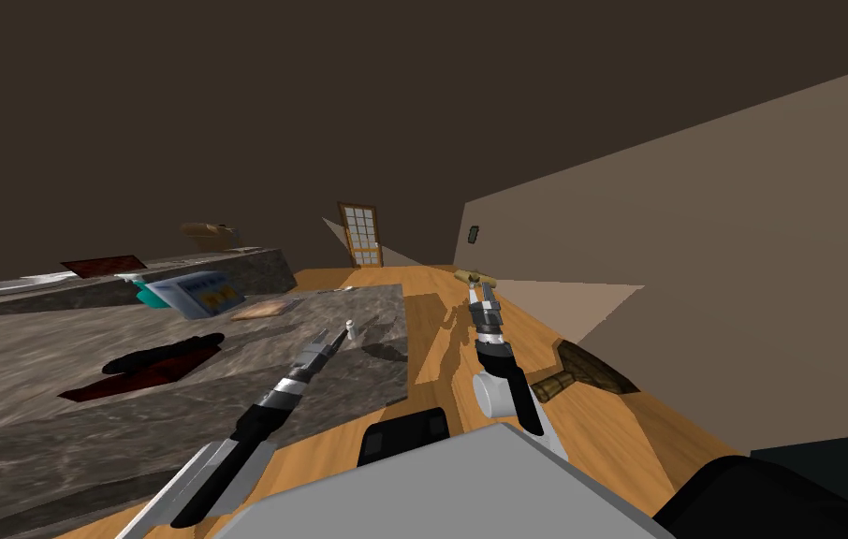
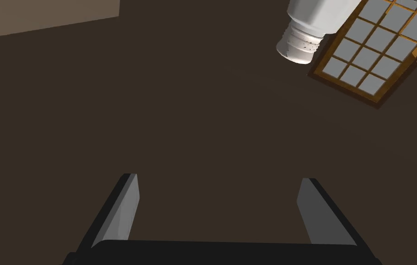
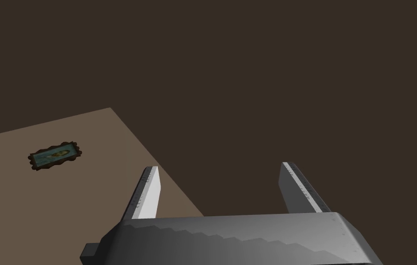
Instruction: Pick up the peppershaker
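Our left claw (image 2: pixel 218 179) stands wide near the white peppershaker (image 2: pixel 302 43) on the tabletop (image 1: pixel 38 365); our right claw (image 3: pixel 219 167) is wide too.

No text, number, brand or sign can be read. The flat white and blue box with yellow patches (image 1: pixel 196 293), lying on the grey marbled counter (image 1: pixel 29 374), carries printed marks, but they are too small to make out as letters or figures.
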Controlling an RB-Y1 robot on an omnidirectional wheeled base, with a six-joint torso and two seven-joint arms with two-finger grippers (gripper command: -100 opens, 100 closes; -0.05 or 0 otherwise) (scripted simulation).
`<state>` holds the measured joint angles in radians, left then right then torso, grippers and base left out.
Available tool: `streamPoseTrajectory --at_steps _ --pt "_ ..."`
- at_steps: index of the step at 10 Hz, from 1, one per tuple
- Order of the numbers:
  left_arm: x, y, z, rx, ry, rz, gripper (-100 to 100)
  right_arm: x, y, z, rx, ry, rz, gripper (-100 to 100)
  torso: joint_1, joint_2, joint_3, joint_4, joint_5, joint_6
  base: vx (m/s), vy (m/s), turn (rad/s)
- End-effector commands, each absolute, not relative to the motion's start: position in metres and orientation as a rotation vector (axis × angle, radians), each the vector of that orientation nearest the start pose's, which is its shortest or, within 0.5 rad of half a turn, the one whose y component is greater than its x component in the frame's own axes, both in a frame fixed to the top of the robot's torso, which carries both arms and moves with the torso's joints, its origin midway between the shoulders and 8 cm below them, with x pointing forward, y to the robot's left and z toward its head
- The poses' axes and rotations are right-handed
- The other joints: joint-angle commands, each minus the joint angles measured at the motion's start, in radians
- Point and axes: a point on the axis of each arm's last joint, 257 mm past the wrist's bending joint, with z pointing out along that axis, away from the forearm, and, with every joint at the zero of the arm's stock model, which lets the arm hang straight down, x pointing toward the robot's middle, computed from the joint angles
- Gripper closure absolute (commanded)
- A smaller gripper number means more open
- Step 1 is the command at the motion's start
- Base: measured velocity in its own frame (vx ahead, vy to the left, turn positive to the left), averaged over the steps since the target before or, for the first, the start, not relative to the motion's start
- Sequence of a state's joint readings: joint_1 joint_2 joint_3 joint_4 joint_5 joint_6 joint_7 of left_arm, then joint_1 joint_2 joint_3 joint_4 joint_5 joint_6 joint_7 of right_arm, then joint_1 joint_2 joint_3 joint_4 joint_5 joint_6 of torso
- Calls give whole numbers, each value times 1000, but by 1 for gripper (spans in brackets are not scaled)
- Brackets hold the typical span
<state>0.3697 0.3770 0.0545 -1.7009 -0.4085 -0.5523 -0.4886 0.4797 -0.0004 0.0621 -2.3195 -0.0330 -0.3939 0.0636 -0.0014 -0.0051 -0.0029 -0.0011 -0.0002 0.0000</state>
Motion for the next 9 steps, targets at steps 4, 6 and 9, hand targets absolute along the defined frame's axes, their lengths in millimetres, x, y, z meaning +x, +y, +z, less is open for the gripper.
streamPoseTrajectory --at_steps 4,6,9 --pt "408 319 -259 80 1564 -331 -100 357 -261 28 699 648 1325 0 0 -1 0 0 0 0 72 -20 -33" --pt "402 332 -287 124 1645 -269 -100 357 -261 28 699 648 1325 0 -1 -2 -1 0 0 0 118 -24 -43" --pt "402 330 -290 126 1649 -265 0 357 -261 28 699 648 1325 0 0 0 0 0 0 0 65 -7 -11"
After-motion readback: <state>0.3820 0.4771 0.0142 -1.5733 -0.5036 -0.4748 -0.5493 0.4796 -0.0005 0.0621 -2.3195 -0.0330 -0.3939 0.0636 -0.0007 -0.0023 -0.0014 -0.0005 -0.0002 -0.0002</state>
